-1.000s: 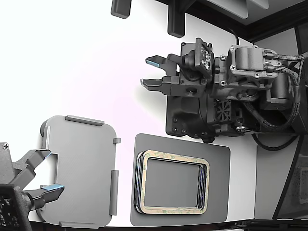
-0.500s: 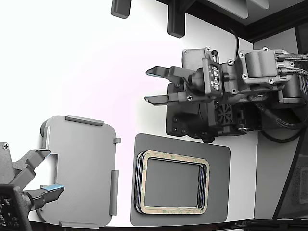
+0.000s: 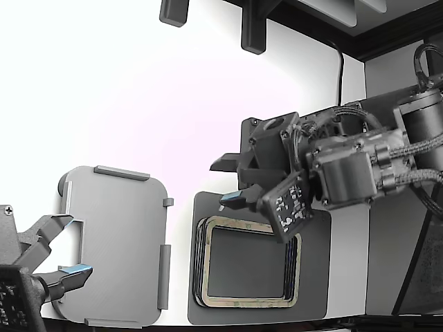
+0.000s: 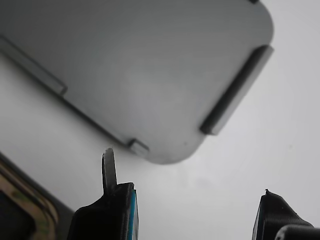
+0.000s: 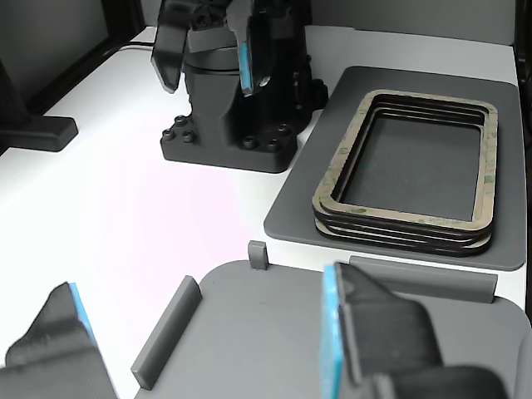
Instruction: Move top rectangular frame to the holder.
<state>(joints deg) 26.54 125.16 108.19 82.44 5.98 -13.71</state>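
Note:
Several tan rectangular frames lie stacked on a dark grey mat (image 3: 315, 277); the top rectangular frame (image 3: 246, 301) (image 5: 341, 154) rests flat on the pile, and one corner of it shows in the wrist view (image 4: 22, 199). The light grey holder (image 3: 114, 242) (image 4: 140, 65) (image 5: 274, 332) with raised edge tabs lies to the exterior view's left of the mat. My gripper (image 3: 228, 181) (image 4: 197, 215) (image 5: 208, 54) hangs open and holds nothing, just above the mat's far left corner, pointing toward the holder.
A second arm's open gripper (image 3: 66, 245) with blue pads reaches over the holder's near left edge in the exterior view. My arm's black base (image 5: 224, 141) stands behind the mat. Dark brackets (image 3: 252, 31) sit along the table's far edge.
My arm has swung down and tilted, bringing the gripper from well behind the mat to just over the mat's far left corner. The frames, the holder and the second arm have not moved.

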